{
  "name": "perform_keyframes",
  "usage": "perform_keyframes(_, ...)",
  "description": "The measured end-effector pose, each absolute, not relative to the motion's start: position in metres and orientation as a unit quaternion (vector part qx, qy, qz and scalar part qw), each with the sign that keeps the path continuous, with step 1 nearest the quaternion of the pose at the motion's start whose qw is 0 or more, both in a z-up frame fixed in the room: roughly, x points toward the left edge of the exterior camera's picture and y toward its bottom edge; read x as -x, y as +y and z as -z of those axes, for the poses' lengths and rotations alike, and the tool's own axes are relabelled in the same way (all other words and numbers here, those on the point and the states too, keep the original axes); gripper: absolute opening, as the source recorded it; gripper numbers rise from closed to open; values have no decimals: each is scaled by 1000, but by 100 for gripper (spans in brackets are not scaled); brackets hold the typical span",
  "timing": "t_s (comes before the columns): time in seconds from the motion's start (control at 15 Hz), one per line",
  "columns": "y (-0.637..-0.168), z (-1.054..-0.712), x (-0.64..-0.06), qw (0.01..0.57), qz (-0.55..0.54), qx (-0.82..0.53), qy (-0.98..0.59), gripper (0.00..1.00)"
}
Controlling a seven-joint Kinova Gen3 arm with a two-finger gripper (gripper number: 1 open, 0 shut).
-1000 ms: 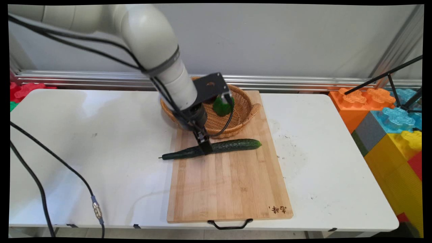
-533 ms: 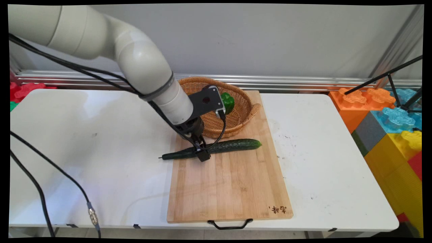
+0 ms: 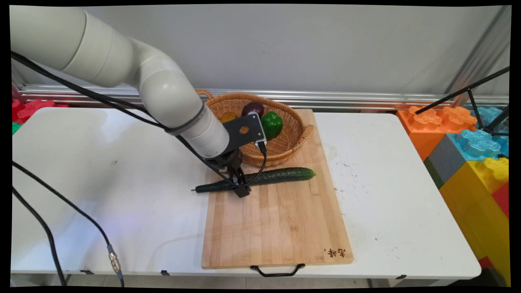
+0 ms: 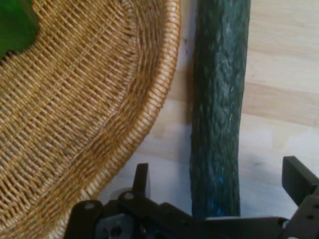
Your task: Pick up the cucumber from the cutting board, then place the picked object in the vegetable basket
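A long dark green cucumber (image 3: 281, 175) lies across the far part of the wooden cutting board (image 3: 276, 228), its stem end poking off the left edge. My gripper (image 3: 240, 186) is down over the cucumber's left part. In the hand view the gripper (image 4: 219, 181) is open and the cucumber (image 4: 219, 99) runs between its two fingers with a gap on each side. Just behind it stands a wicker basket (image 3: 303, 131), whose rim (image 4: 164, 84) comes close to the cucumber. The basket holds a green pepper (image 3: 272, 124), a purple vegetable (image 3: 253, 108) and an orange-yellow one (image 3: 228, 117).
Large coloured toy blocks (image 3: 468, 142) stand off the table's right end under black tripod legs (image 3: 468, 91). Black cables (image 3: 61, 211) hang over the table's left part. The board's black handle (image 3: 277, 270) sits at the near edge.
The hand has sunk lower and drifted a little left along the cucumber, so its fingers now reach down to the board on both sides. The cucumber has not moved.
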State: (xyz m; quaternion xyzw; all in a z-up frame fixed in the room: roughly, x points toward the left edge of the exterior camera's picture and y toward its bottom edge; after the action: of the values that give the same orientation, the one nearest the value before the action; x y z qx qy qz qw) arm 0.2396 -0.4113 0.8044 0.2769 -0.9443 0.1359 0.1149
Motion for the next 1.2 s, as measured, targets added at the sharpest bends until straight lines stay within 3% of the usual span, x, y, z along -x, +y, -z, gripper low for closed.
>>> perform_keyframes(0.4, -410, -789, -244, 117, -138, -273, -945, 100)
perform_keyframes(0.47, -410, -788, -245, 118, -138, -273, -945, 0)
perform_keyframes(0.87, -408, -782, -246, 122, -130, -272, -946, 0)
perform_keyframes(1.2, -402, -807, -240, 126, -122, -266, -948, 0)
